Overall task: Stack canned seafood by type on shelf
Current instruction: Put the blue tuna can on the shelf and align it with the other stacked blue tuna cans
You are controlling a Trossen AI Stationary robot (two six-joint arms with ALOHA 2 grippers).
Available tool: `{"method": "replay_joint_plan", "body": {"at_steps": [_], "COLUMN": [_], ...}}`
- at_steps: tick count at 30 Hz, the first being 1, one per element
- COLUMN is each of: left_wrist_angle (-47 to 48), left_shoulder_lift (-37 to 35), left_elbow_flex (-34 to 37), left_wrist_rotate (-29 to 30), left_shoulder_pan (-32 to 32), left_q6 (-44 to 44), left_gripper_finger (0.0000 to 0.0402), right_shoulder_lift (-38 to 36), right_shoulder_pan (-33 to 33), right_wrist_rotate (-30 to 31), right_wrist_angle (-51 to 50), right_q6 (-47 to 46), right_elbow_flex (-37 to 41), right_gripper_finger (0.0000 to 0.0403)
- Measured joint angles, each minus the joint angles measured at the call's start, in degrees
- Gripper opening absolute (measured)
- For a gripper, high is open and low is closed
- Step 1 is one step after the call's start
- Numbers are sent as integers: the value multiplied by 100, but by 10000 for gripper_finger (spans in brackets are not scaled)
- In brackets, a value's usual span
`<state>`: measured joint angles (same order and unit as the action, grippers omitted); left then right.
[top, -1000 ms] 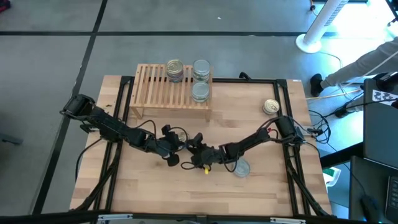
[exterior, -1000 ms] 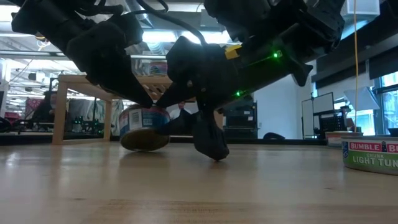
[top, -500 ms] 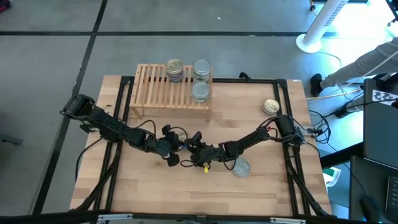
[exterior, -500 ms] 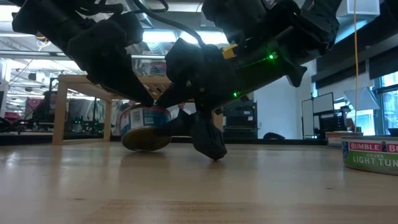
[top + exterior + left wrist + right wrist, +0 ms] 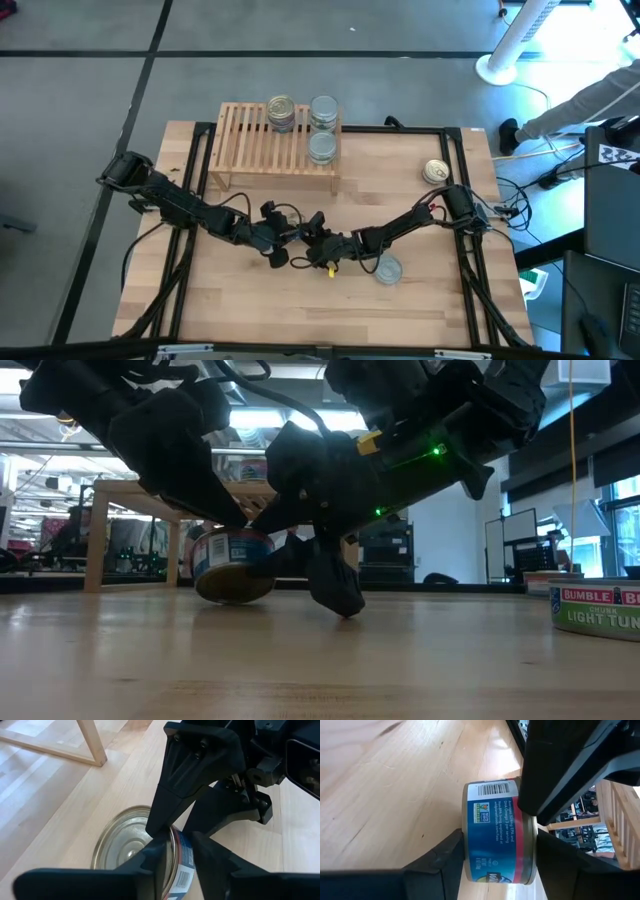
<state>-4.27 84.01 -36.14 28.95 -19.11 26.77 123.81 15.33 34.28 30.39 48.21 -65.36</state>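
View from above: my left hand [image 5: 280, 243] and my right hand [image 5: 312, 238] meet near the middle of the tabletop [image 5: 400, 320], in front of the shelf [image 5: 250, 140]. On the shelf stand a gold-lidded stack [image 5: 281, 108], a silver-lidded stack [image 5: 323, 108] beside it, and a single silver tin [image 5: 321, 148] just in front of that. A loose gold tin [image 5: 435, 172] lies toward the right rear of the tabletop; a loose silver tin [image 5: 387, 269] lies beside my right forearm.

Low view: the tilted tin [image 5: 232, 560] sits between both hands, one lower edge touching the tabletop and the opposite edge raised. A green-labelled tuna tin [image 5: 598, 605] stands flat at the far right.

Left wrist view: my left fingers [image 5: 155, 862] straddle the rim of the tilted tin, whose silver lid faces the camera. Whether they press on it or merely flank it, I cannot tell. My right hand's fingers come down on the same tin from the opposite side.

Right wrist view: my right fingers [image 5: 445, 857] bear on the two flat faces of the tilted tin, with its blue label and barcode between them, so this hand holds it at a moderate width.
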Motion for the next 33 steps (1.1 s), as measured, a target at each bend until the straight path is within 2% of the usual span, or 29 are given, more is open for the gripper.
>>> {"method": "replay_joint_plan", "body": {"at_steps": [5,10,16,24,29,33], "left_wrist_angle": [56,169,735,827,837,836], "left_shoulder_lift": [-118,-732,-1863,-3199,-3753,-3949], "left_elbow_flex": [0,0,2,2,2,2], "left_wrist_rotate": [-4,-4,-4,-3,-2,29], "left_shoulder_pan": [-2,-2,-2,-48,-68,-68], "left_q6": [-9,-11,-11,-271,-749,-1064], "left_gripper_finger": [112,115,115,115,115,115], "right_shoulder_lift": [7,42,52,31,26,-31], "right_shoulder_pan": [4,-2,-2,-2,-5,-119], "right_wrist_rotate": [76,114,347,681,1076,1159], "right_wrist_angle": [-51,-185,-109,-62,-57,-40], "right_q6": [17,137,919,1921,2658,3012], "right_elbow_flex": [-63,-310,-693,-1418,-1836,-2052], "right_gripper_finger": [201,208,202,205,204,206]}}
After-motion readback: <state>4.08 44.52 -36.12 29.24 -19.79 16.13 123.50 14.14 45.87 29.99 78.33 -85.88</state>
